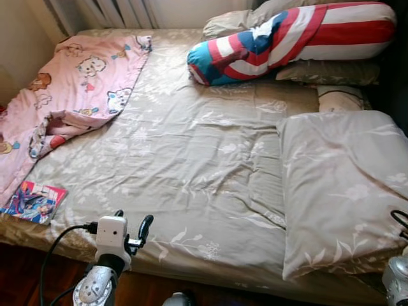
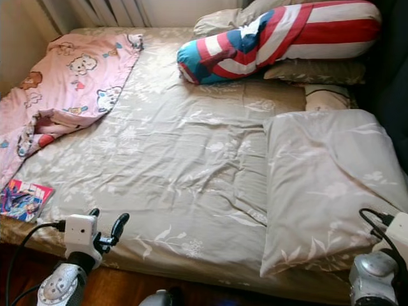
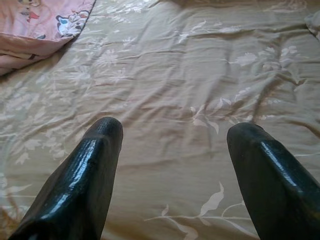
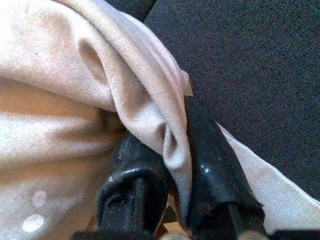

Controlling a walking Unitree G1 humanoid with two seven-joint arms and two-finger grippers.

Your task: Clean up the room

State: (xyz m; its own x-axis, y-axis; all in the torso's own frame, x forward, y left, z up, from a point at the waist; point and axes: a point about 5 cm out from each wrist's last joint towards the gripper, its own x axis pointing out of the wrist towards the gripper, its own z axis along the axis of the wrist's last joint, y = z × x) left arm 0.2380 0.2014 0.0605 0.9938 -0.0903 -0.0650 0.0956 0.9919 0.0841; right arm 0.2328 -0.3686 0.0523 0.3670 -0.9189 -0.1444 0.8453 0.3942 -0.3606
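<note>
A beige floral pillow lies on the right side of the bed. My right gripper is shut on a fold of that beige cloth at the pillow's near right corner; its wrist sits low at the bed's right edge. My left gripper hovers open over the bed's front edge, and between its fingers there is only bare sheet. A pink cartoon blanket lies crumpled at the far left. A colourful comic book rests on the front left corner.
A red, white and blue bolster and beige pillows lie at the head of the bed. Dark fabric is just beyond the right gripper. A wall borders the left side, and dark wood floor runs below the front edge.
</note>
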